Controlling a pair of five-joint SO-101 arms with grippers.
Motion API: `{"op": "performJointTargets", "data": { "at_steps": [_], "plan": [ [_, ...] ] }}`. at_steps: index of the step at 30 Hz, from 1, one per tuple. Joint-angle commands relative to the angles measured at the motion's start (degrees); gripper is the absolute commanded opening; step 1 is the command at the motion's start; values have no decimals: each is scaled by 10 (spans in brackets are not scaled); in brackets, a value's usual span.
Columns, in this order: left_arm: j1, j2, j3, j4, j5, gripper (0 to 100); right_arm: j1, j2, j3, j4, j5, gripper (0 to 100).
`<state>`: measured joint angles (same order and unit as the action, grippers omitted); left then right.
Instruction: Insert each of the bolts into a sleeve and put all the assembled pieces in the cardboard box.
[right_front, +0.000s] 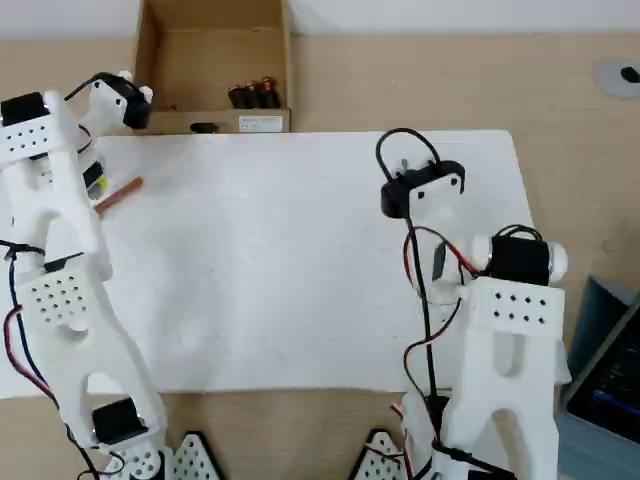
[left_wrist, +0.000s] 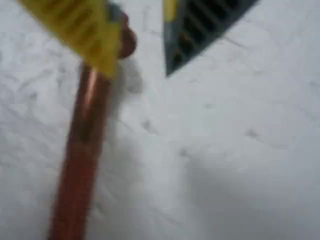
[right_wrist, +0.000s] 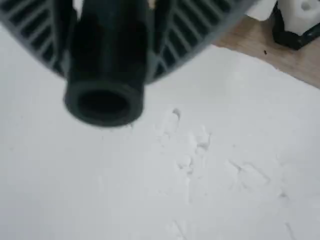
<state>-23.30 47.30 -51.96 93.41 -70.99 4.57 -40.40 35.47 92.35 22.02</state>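
Observation:
A copper bolt (right_front: 121, 193) lies on the white mat (right_front: 300, 280) at the far left. My left gripper (right_front: 95, 182) hangs just over its end, open. In the left wrist view the bolt (left_wrist: 80, 155) runs along the mat with its head beside the yellow finger (left_wrist: 75, 25), and the left gripper (left_wrist: 139, 67) has a clear gap. My right gripper (right_front: 421, 186) is near the mat's back right and is shut on a black sleeve (right_wrist: 106, 75), whose open end faces the camera. The cardboard box (right_front: 150, 60) at the back holds several assembled pieces (right_front: 253, 95).
The mat's middle is bare white foam. A grey disc (right_front: 620, 76) lies on the wooden table at the back right. A dark blue-grey object (right_front: 608, 375) sits at the right edge. The other arm's white base (right_wrist: 300, 17) shows in the right wrist view.

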Motion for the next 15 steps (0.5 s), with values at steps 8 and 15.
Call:
{"op": "performJointTargets", "data": {
  "at_steps": [8,15],
  "plan": [
    [17,-2,-33,50,-34,153,4,-15,0,3,-5,10],
    [16,43,-39,49,-52,152,4,-15,0,3,-5,10]
  ]
}}
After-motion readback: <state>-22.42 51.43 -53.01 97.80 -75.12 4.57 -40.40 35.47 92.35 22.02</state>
